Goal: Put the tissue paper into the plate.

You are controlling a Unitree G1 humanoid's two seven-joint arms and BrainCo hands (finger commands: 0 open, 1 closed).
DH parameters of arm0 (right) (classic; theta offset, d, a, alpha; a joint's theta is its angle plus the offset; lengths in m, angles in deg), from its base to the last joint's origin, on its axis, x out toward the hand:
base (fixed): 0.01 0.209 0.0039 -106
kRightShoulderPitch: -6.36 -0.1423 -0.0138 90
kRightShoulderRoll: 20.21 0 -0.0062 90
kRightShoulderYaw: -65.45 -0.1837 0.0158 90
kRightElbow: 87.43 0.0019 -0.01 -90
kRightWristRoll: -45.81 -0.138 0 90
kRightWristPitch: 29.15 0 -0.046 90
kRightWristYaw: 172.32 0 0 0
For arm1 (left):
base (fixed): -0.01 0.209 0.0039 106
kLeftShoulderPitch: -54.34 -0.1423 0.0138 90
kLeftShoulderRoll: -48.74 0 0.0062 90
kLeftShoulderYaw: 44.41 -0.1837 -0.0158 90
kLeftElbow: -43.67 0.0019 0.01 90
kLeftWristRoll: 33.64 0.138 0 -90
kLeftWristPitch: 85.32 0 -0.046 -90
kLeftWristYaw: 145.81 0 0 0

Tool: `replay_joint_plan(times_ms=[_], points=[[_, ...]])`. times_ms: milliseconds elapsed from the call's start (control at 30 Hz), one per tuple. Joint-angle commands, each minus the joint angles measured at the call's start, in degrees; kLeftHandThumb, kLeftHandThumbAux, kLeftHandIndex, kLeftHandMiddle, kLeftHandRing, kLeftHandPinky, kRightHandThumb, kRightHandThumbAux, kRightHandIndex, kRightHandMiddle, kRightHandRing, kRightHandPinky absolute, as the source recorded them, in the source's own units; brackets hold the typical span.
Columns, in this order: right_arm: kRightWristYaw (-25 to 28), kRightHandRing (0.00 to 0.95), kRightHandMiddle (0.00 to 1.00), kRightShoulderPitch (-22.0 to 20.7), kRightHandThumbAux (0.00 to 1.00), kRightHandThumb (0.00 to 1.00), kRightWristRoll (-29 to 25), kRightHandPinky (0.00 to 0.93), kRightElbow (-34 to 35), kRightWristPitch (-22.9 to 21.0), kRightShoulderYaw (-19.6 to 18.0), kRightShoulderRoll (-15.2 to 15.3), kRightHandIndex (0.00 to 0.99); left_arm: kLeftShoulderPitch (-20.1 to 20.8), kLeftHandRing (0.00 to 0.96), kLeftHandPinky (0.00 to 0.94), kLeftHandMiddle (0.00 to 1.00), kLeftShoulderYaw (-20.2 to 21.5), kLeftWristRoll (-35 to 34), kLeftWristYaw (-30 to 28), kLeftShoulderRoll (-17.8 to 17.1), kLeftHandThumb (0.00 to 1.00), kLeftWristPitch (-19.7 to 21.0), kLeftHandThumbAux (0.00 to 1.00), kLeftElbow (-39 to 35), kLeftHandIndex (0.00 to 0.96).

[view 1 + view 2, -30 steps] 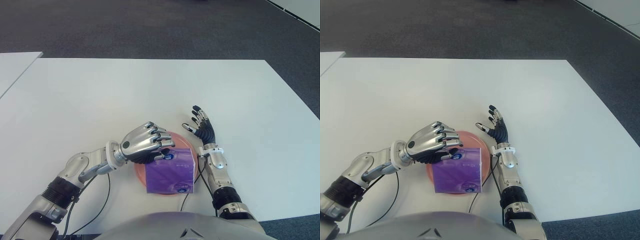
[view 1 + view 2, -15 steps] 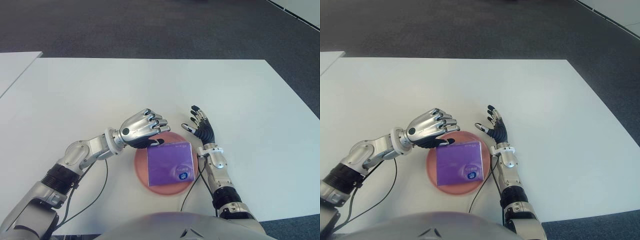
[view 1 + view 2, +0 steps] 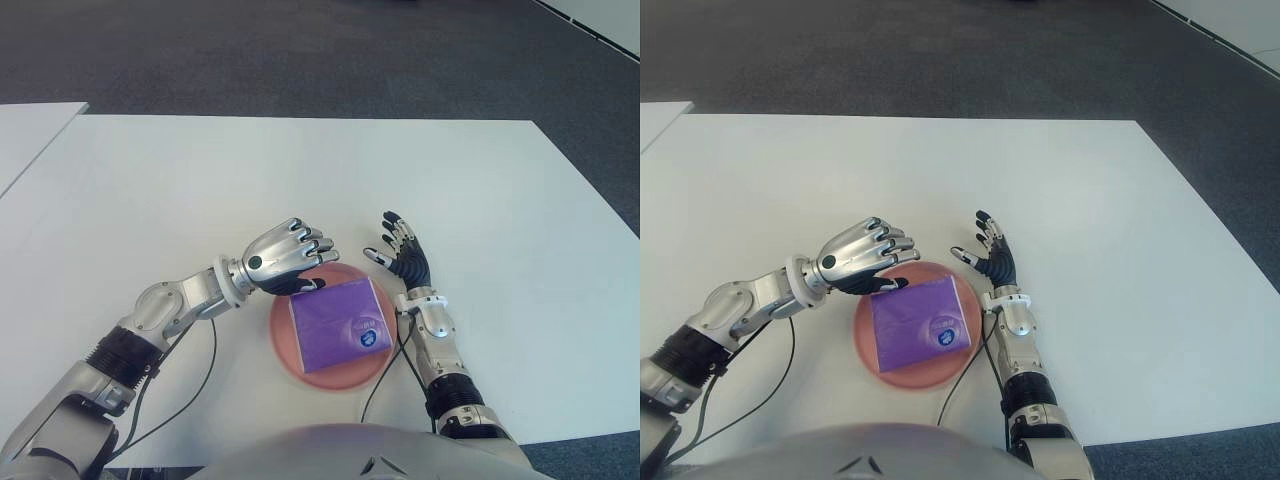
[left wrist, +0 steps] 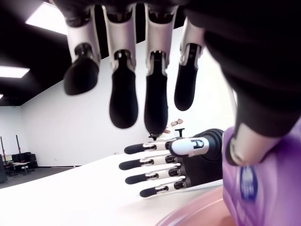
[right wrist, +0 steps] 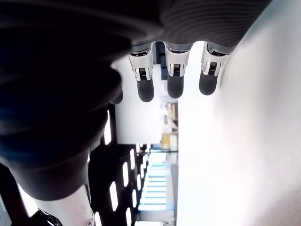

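The purple tissue pack (image 3: 336, 322) lies flat inside the pink plate (image 3: 283, 345), near the table's front edge. My left hand (image 3: 292, 264) hovers over the plate's far left rim with its fingers (image 4: 123, 99) nearly closed and holding nothing. Its thumb hangs close by the pack's (image 4: 270, 188) far left corner; I cannot tell whether they touch. My right hand (image 3: 402, 257) stands open just right of the plate, palm turned toward it, apart from the pack.
The white table (image 3: 200, 180) stretches wide beyond and to both sides of the plate. A black cable (image 3: 385, 375) runs from my right wrist past the plate's right rim. Dark carpet lies past the far edge.
The pack went from tilted in my left hand to lying flat in the plate. The left hand drew slightly back to the far left. The right hand stayed put.
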Motion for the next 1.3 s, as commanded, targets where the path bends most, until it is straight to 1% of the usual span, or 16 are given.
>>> replay_joint_plan(times_ms=[33,300,400,567,667,733,767,867,900,933,967,1000,1100,1133,1200,1300], points=[[0.5,0.070,0.112,5.4,0.837,0.001,0.0,0.059,-4.5,-2.1,0.4,-0.8,0.115,3.2,0.788,0.790,0.542,-2.7,2.8,3.9,1.0,0.848,1.2,0.667,6.5,0.402],[0.7,0.075,0.117,5.8,0.834,0.001,-0.2,0.059,-4.0,-2.2,0.4,-1.2,0.122,6.0,0.783,0.773,0.543,-5.2,3.6,6.2,0.7,0.849,3.2,0.666,11.6,0.405],[0.5,0.076,0.118,6.1,0.831,0.000,0.0,0.062,-3.7,-2.1,0.5,-1.3,0.123,7.4,0.775,0.761,0.541,-5.3,2.3,4.9,0.4,0.849,3.6,0.666,13.1,0.405],[0.4,0.080,0.122,6.7,0.828,0.000,0.0,0.068,-2.8,-3.0,0.6,-1.4,0.124,7.7,0.747,0.738,0.532,-1.6,-6.8,1.6,1.8,0.849,2.9,0.665,12.6,0.410],[0.4,0.083,0.126,6.8,0.831,0.000,0.0,0.073,-2.4,-3.4,0.5,-1.4,0.128,7.8,0.710,0.674,0.564,1.0,-12.2,0.3,2.7,0.844,2.7,0.666,9.9,0.407],[0.5,0.084,0.126,6.9,0.833,0.000,-0.1,0.076,-2.3,-3.4,0.5,-1.4,0.129,8.0,0.652,0.609,0.562,3.2,-15.4,1.7,3.7,0.839,2.1,0.667,8.9,0.405],[0.5,0.084,0.126,7.0,0.834,0.001,-0.1,0.077,-2.3,-3.5,0.5,-1.3,0.130,7.9,0.623,0.578,0.560,5.1,-17.5,4.3,4.5,0.837,1.4,0.668,9.0,0.404],[0.6,0.084,0.123,7.1,0.839,0.006,-0.1,0.080,-2.2,-3.7,0.5,-1.3,0.131,7.4,0.458,0.414,0.455,9.1,-21.7,7.8,5.9,0.729,0.2,0.698,9.0,0.411],[0.7,0.084,0.122,7.1,0.839,0.007,-0.1,0.080,-2.3,-3.8,0.5,-1.3,0.131,7.2,0.435,0.391,0.439,11.0,-24.6,7.3,6.3,0.719,0.0,0.701,8.8,0.412],[0.8,0.082,0.119,7.1,0.838,0.008,-0.2,0.078,-2.3,-3.8,0.5,-1.2,0.128,7.0,0.373,0.327,0.384,12.3,-26.7,6.9,6.6,0.540,-0.2,0.659,8.7,0.360],[0.8,0.081,0.118,7.1,0.837,0.009,-0.2,0.077,-2.3,-3.7,0.5,-1.2,0.127,6.8,0.332,0.285,0.349,13.5,-28.5,6.7,7.1,0.421,-0.2,0.633,8.7,0.327],[0.9,0.080,0.116,7.1,0.835,0.009,-0.2,0.076,-2.4,-3.7,0.5,-1.2,0.124,6.7,0.295,0.249,0.313,14.3,-29.6,6.4,7.4,0.343,-0.2,0.613,8.8,0.298],[1.0,0.077,0.111,7.3,0.831,0.007,-0.1,0.077,-2.4,-3.3,0.6,-1.2,0.119,6.5,0.227,0.184,0.244,16.9,-32.5,6.7,10.0,0.254,0.9,0.587,9.0,0.250],[1.1,0.076,0.109,7.4,0.829,0.006,-0.1,0.076,-2.3,-3.2,0.6,-1.1,0.117,6.3,0.174,0.135,0.202,17.5,-33.4,6.6,10.8,0.222,1.4,0.579,8.7,0.217],[1.4,0.073,0.106,7.4,0.828,0.004,-0.4,0.077,-2.4,-3.2,0.5,-1.2,0.113,5.5,0.090,0.066,0.126,20.8,-39.9,2.8,11.2,0.168,3.0,0.566,5.5,0.146],[1.8,0.070,0.103,7.3,0.830,0.005,-0.8,0.077,-2.7,-3.3,0.3,-1.3,0.111,5.1,0.036,0.027,0.065,24.9,-47.0,-1.1,11.8,0.122,6.3,0.554,3.4,0.070]])
